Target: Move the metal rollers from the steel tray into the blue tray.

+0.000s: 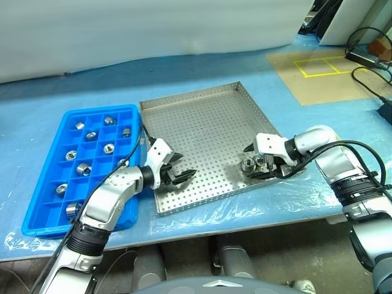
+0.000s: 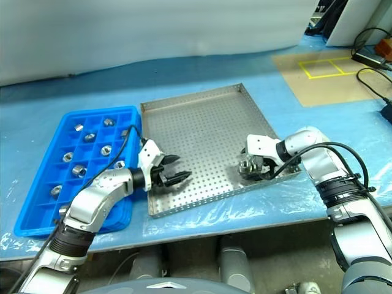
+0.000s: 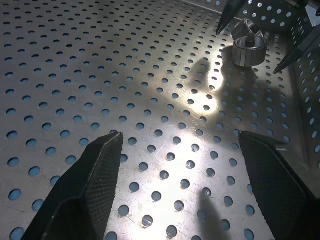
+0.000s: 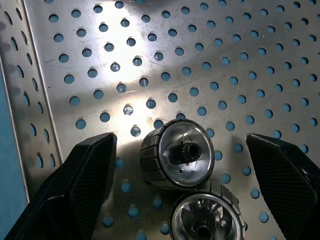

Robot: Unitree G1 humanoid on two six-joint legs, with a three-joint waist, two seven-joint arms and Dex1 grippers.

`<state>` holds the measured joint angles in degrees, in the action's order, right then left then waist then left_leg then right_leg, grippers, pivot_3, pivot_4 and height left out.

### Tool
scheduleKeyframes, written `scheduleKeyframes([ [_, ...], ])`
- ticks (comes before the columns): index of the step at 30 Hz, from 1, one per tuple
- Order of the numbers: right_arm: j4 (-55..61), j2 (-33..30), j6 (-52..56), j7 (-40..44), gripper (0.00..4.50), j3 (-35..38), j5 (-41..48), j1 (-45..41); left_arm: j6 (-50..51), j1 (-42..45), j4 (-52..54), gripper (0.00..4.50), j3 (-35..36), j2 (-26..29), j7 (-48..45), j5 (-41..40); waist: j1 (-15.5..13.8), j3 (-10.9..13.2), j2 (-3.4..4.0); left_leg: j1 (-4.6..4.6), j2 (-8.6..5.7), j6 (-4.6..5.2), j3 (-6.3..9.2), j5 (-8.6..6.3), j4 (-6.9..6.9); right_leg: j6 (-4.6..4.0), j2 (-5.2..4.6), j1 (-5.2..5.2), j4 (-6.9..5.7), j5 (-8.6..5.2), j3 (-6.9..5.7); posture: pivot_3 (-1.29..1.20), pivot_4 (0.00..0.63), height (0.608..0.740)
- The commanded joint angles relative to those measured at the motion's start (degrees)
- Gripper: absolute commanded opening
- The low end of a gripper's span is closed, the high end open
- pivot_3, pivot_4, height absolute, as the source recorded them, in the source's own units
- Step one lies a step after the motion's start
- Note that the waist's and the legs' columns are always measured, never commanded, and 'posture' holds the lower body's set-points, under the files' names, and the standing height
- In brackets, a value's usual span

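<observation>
The worktop (image 1: 202, 79) is covered in blue sheeting and carries both trays side by side. The steel tray (image 1: 202, 131), square with a low rim and a perforated floor, sits near the middle of the worktop, turned slightly so one corner points toward the front edge. Just beside it, toward the worktop's left edge, lies the blue tray (image 1: 43, 208), its grid of small compartments already holding a good number of metal rollers (image 1: 109, 147), one to a cell, scattered over several rows.

The left tool (image 1: 180, 171) hangs low over the steel tray's front left part, close to the rim nearest the blue tray, its two black fingers (image 3: 90, 185) spread wide with nothing between them, above bare perforated metal.

The right tool (image 1: 260, 166) reaches down into the steel tray's right corner, near the worktop's front edge. Its fingers (image 4: 75, 190) stand wide apart on either side of the two rollers left in the tray (image 4: 177, 155), not touching them. These two rollers lie against each other beside the rim, bores showing.
</observation>
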<state>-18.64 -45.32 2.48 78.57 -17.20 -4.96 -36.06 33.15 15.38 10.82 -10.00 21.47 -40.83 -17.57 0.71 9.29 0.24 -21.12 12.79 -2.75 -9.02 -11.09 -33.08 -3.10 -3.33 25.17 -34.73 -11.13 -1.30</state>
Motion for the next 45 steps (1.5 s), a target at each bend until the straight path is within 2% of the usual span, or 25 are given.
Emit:
scheduleKeyframes([
  [1,-0.4,-1.4,-2.1,0.0,4.47,-0.1,-1.1,-0.1,2.7,2.5,3.5,3.89,0.2,-0.4,1.3,-0.9,0.0,0.0,-0.02,0.0,0.0,0.01,0.0,0.0,0.0,0.0,0.0,0.0,0.0,0.0,0.0,-0.15,0.15,0.74],
  [16,-0.4,-0.9,-2.0,-0.7,4.47,0.2,-0.7,1.6,12.3,4.8,11.2,3.89,0.4,-0.9,5.0,-3.7,-0.1,0.1,-0.11,-0.04,0.0,0.06,0.0,0.03,-0.01,0.0,-0.01,-0.01,0.02,0.0,-0.02,-0.15,0.15,0.74],
  [19,0.9,-1.0,-1.5,-0.1,3.87,0.2,-0.3,2.4,14.1,5.0,13.0,3.89,0.1,-1.3,6.1,-4.5,-0.1,0.1,-0.12,-0.05,0.01,0.06,0.0,0.03,-0.01,0.0,0.0,-0.01,0.03,0.0,-0.02,-0.15,0.15,0.74],
  [22,1.3,-0.8,-1.5,-1.0,2.9,0.5,-0.7,2.6,15.5,5.4,14.0,3.89,-0.1,-1.7,7.0,-5.0,0.0,0.1,-0.14,-0.04,0.0,0.06,0.0,0.03,-0.01,0.0,0.0,-0.01,0.03,0.0,-0.02,-0.15,0.15,0.74],
  [25,1.8,-0.7,-0.9,-0.5,2.9,0.6,0.0,2.6,16.4,5.8,14.6,3.89,0.0,-1.8,7.4,-5.4,0.1,0.1,-0.15,-0.03,0.0,0.03,0.0,0.02,-0.03,0.0,0.0,-0.03,0.0,0.0,-0.01,-0.16,0.15,0.74],
  [28,1.6,-0.4,-0.9,-1.7,2.39,0.7,-0.4,2.3,16.9,6.1,14.7,3.89,0.2,-1.6,7.6,-5.9,0.1,0.1,-0.17,-0.01,0.0,-0.01,0.0,-0.01,-0.04,0.01,0.01,-0.06,-0.01,0.0,-0.02,-0.16,0.15,0.74],
  [32,1.5,-0.4,-0.7,-1.3,2.39,0.7,-0.2,2.1,16.7,6.2,14.2,3.89,0.5,-1.1,7.4,-6.2,0.2,0.1,-0.22,-0.02,0.0,-0.01,0.01,0.0,-0.08,0.01,0.01,-0.06,0.0,0.0,0.0,-0.16,0.15,0.74],
  [36,1.8,-0.4,0.3,-0.9,1.66,1.2,0.6,1.6,14.8,5.8,12.3,3.89,1.0,0.0,6.2,-6.0,0.2,0.1,-0.22,-0.03,0.01,-0.01,0.01,-0.01,-0.08,0.01,0.02,-0.05,-0.01,0.0,0.0,-0.15,0.15,0.74],
  [42,3.5,1.9,6.7,-4.0,1.66,4.1,3.5,-1.3,10.2,5.0,8.8,3.89,1.0,0.9,3.0,-6.2,0.0,0.1,-0.21,-0.06,0.0,0.01,0.01,0.01,-0.06,0.01,0.01,0.02,0.0,0.0,-0.01,-0.15,0.15,0.74],
  [45,7.6,4.4,17.9,-5.2,1.66,6.9,8.6,-3.3,6.8,5.3,7.4,3.89,1.2,0.7,1.5,-6.0,-0.1,0.1,-0.2,-0.11,0.0,0.06,0.01,0.03,-0.02,0.0,0.01,0.04,0.03,0.0,-0.01,-0.15,0.15,0.74],
])
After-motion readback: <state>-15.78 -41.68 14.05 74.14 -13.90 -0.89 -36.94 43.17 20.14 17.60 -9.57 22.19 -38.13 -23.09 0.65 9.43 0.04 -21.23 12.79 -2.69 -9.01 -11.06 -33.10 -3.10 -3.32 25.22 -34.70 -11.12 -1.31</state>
